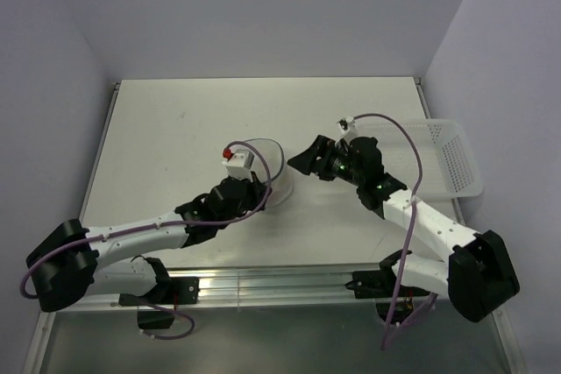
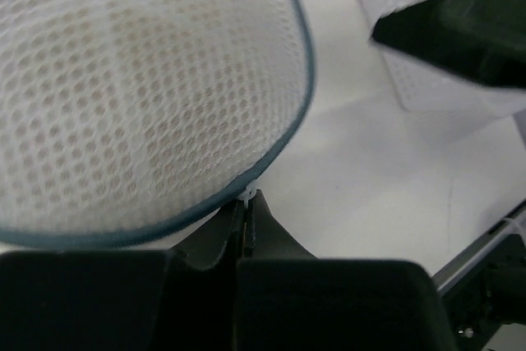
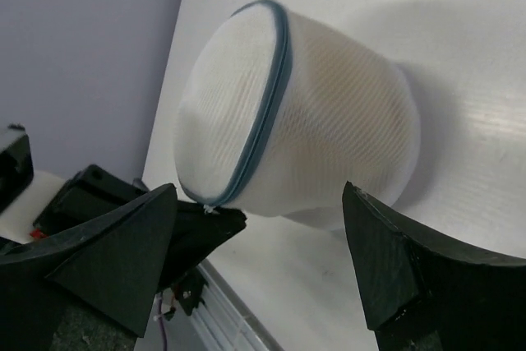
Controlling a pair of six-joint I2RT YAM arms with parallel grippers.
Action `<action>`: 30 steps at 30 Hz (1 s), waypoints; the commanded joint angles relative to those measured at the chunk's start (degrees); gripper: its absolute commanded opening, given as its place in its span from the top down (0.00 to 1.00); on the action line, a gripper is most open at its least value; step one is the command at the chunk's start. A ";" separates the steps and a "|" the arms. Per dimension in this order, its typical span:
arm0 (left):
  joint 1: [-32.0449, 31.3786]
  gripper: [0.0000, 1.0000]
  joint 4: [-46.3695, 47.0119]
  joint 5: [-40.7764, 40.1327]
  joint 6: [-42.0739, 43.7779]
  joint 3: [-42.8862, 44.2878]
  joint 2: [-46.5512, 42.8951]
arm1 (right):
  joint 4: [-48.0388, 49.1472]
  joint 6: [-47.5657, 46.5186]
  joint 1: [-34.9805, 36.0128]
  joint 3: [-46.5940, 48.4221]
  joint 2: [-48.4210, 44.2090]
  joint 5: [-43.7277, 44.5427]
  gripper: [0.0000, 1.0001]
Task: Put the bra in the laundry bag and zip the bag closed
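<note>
The laundry bag (image 1: pixel 276 177) is a round, domed white mesh pouch with a blue-grey zip rim (image 3: pixel 265 96), standing on the table between the two arms. The zip line looks closed all along its visible length. My left gripper (image 2: pixel 247 203) is shut on the small white zip pull (image 2: pixel 248 194) at the bag's lower rim, and it shows in the right wrist view as dark fingers (image 3: pixel 215 228). My right gripper (image 3: pixel 261 190) stands open just to the right of the bag, touching nothing. The bra is hidden; only a faint tan tint (image 2: pixel 140 80) shows through the mesh.
A white plastic lattice basket (image 1: pixel 456 159) sits at the table's right edge, behind the right arm. The metal rail (image 1: pixel 280 285) runs along the near edge. Purple-grey walls close in the table on the left, back and right.
</note>
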 commanded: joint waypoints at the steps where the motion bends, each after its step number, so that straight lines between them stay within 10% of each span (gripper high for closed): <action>1: -1.65 1.00 7.37 3.59 1.59 5.83 4.30 | 5.10 5.25 2.62 -3.92 -3.33 3.78 0.12; 10: -3.76 1.00 8.08 4.74 1.51 7.42 7.31 | 8.53 7.10 6.50 -3.05 0.61 1.68 0.33; 22: -4.02 1.00 5.44 3.16 1.78 6.37 5.82 | 9.33 7.01 5.80 -2.26 3.52 1.94 0.98; 30: -3.06 1.00 -0.44 -2.02 -0.15 -0.04 -1.65 | 6.34 1.04 -1.58 1.60 6.86 -2.63 1.00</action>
